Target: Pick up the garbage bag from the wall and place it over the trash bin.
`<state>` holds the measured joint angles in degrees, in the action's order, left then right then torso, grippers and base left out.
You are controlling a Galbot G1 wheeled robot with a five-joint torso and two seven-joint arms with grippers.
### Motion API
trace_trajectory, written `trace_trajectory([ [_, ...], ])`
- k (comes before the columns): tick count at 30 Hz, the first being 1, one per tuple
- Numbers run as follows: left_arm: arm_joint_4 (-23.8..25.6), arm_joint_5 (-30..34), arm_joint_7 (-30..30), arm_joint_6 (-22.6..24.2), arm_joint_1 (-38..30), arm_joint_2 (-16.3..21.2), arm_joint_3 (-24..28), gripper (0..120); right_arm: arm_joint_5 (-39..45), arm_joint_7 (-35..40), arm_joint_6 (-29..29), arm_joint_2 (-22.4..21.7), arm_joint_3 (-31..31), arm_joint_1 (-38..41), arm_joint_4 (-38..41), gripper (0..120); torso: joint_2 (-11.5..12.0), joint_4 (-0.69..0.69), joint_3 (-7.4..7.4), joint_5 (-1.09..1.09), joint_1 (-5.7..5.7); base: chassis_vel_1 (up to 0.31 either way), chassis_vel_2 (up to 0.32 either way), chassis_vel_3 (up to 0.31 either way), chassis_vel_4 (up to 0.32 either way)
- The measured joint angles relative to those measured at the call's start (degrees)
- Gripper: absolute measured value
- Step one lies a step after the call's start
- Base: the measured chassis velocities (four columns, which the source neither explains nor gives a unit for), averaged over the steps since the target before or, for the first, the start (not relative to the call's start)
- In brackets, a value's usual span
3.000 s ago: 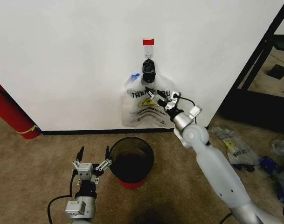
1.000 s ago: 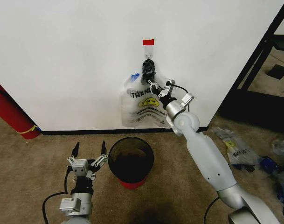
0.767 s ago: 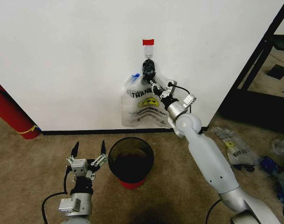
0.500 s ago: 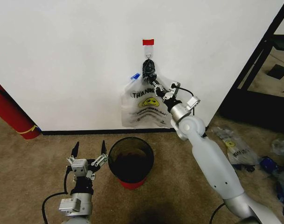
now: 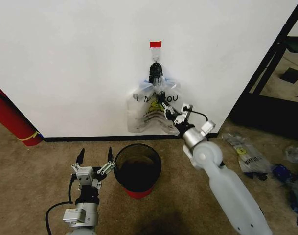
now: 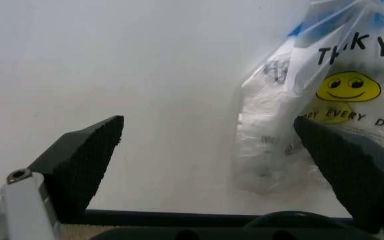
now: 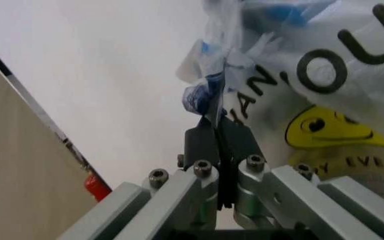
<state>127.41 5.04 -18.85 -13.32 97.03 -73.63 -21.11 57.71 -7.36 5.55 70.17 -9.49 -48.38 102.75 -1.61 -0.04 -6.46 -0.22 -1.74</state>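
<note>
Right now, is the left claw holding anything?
No, the left claw hangs open beside the trash bin, its fingers spread with nothing between them.

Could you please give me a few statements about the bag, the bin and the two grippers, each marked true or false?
1. The right gripper is shut on the garbage bag. True.
2. The garbage bag already lies over the trash bin. False: it hangs at the hook on the wall.
3. The left gripper is open, beside the bin. True.
4. The red tape strip sits below the bag. False: it is above the hook.
</note>
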Motion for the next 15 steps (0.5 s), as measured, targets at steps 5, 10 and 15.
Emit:
trace_trajectory([
  [5,0.13,0.02,0.0,-0.19,-0.01,0.26,0.36,100,-1.74,0.17,0.15,-1.48,-1.22,-7.68,7.13,0,0.0,-0.01,0.0,-0.01,0.0,0.0,0.0,0.0,0.0],
  [10,0.16,0.2,0.01,-0.45,-0.12,0.62,0.73,100,-4.44,-0.39,-0.03,-2.54,-4.46,-16.36,13.57,0,0.0,-0.01,0.0,-0.01,0.0,0.0,0.0,0.0,0.0],
  [15,0.16,0.4,0.02,-0.48,-0.33,0.93,0.98,100,-8.17,-2.6,-1.07,-2.99,-7.14,-23.5,17.12,0,0.0,-0.01,0.0,0.0,0.0,0.0,0.0,0.0,0.0],
])
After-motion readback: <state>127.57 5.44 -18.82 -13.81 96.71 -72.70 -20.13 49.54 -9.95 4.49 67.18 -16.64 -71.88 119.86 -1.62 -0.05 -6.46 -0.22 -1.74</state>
